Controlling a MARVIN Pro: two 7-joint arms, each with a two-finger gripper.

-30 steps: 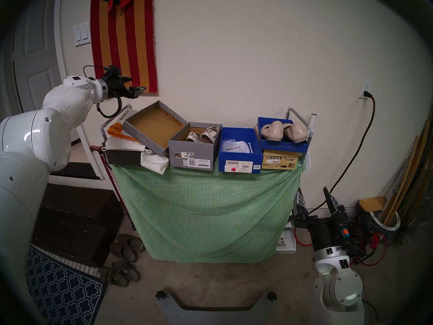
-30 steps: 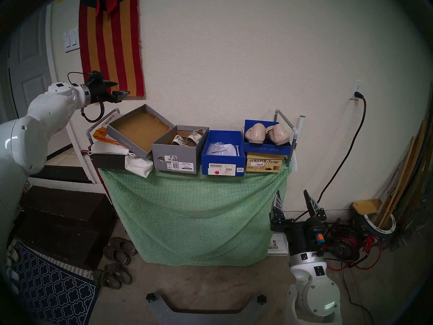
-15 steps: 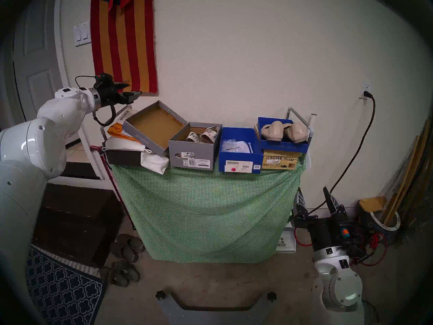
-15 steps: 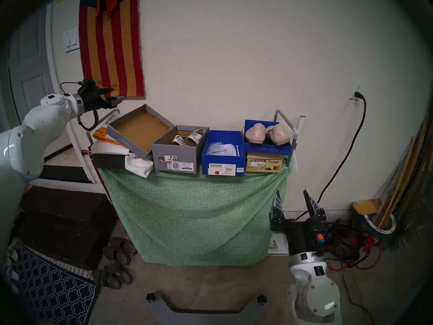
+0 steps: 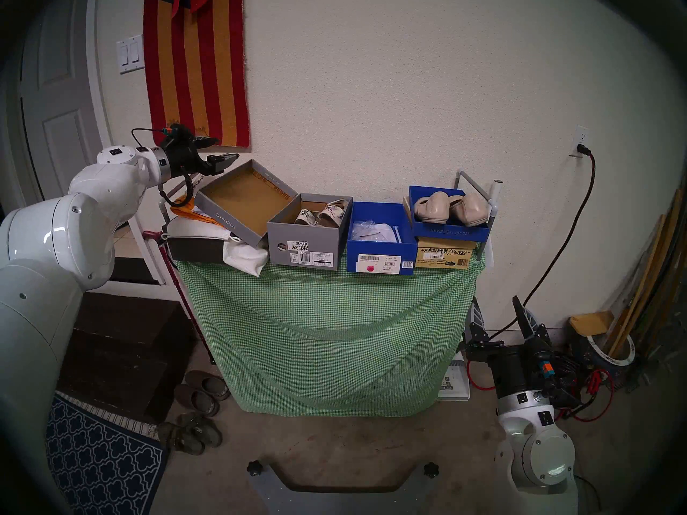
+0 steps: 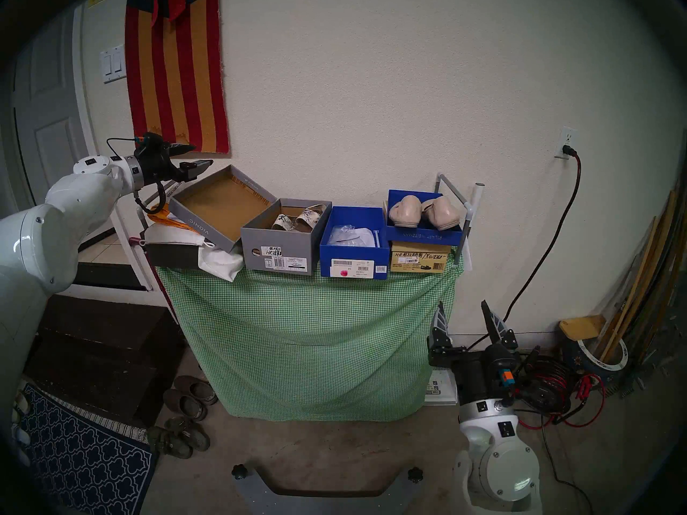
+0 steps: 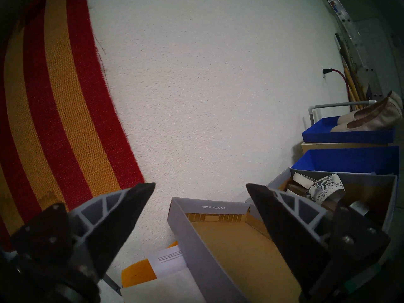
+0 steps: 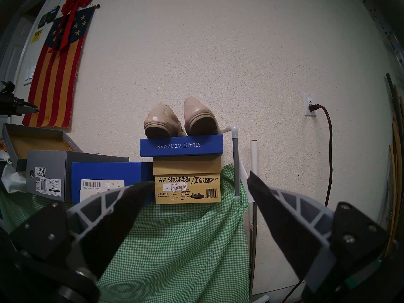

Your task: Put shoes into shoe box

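Note:
Snake-print sandals [image 5: 321, 213] [image 7: 323, 186] lie inside the open grey shoe box [image 5: 305, 246]. Its grey lid [image 5: 238, 202] [image 7: 196, 237] leans upside down against the box's left side and holds nothing. Beige flats [image 5: 451, 205] [image 8: 181, 119] rest on an upturned blue lid [image 5: 450, 232] atop a tan box. Beside that, an open blue shoe box [image 5: 381, 245] holds only paper and plastic. My left gripper [image 5: 223, 149] [image 7: 200, 185] hovers open over the grey lid's back-left corner, holding nothing. My right gripper [image 5: 495, 301] [image 8: 200, 179] stands open low at the table's right, pointing forward.
A green checked cloth [image 5: 327, 336] drapes the table front. White cloth bags [image 5: 245, 258] and a dark box sit at the table's left. Grey-brown slip-ons [image 5: 202, 391], a rug [image 5: 100, 462] and a dark chest [image 5: 122, 350] occupy the floor left; cords [image 5: 591, 388] lie right.
My left arm has come down and shifted right, bringing its open gripper closer to the grey lid. The right arm and all shoes stay where they were.

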